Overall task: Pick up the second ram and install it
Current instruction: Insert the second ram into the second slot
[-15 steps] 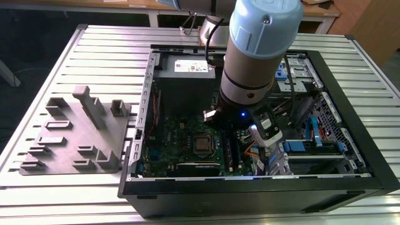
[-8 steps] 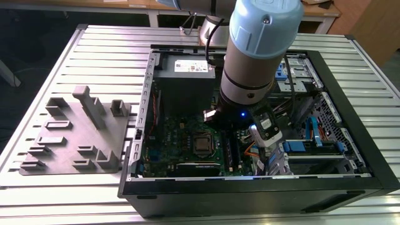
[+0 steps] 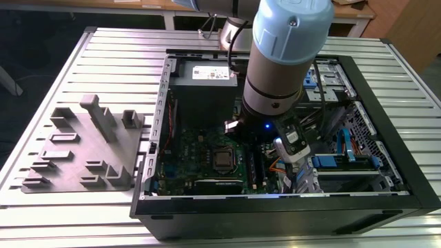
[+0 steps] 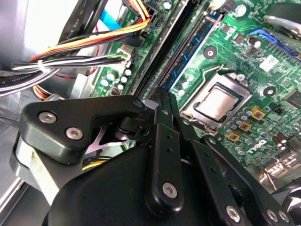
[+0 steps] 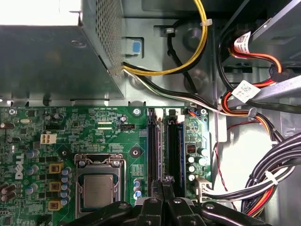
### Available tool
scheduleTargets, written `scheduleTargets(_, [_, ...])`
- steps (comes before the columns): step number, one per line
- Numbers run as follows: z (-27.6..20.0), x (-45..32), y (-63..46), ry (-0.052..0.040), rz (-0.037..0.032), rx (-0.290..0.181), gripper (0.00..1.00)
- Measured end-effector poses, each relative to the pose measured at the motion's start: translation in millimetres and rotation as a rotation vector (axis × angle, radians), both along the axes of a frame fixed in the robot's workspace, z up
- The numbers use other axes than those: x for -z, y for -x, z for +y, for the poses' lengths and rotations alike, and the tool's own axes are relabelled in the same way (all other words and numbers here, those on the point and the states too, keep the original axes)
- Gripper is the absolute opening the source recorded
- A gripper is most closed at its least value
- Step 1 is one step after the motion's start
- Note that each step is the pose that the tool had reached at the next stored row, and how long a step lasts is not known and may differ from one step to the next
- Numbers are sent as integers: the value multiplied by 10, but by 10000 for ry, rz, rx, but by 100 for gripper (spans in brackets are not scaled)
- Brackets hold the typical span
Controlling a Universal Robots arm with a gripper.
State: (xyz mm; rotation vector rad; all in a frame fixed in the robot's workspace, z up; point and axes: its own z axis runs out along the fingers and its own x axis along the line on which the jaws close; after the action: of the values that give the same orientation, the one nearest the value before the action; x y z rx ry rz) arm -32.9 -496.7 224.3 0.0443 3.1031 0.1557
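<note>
Slotted aluminium table [image 3: 103, 57] carries an open computer case [image 3: 386, 170] and, at the exterior view's left, a grey holder block [image 3: 82, 150]. The arm reaches down into the case over the motherboard [image 5: 70, 129].

Findings:
- The gripper [image 4: 163, 101] hangs above the middle of the memory slots [image 5: 164, 136], beside the processor socket [image 5: 98, 186].
- Jaws are clenched close. A thin dark sliver shows between the tips in the first wrist view, which I judge not to be a held ram. The gripper holds nothing.
- I cannot tell which slots are occupied.

Risks:
- A small misalignment along or across the slot would put the board edge on the slot wall, and pressing then could bend the board or mark the contacts.
- A shallow grip could let the strip tilt under load, so one end seats and the other rides high.
- The bundled cables [image 5: 277, 183] lie near the slot row, and the linkage could snag them.
- The socket stands just beside the slots, so a slip sideways would strike it.
</note>
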Motion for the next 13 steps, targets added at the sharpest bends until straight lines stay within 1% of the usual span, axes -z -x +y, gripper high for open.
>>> scheduleTargets(13, [0,43,0,-1,0,128,8])
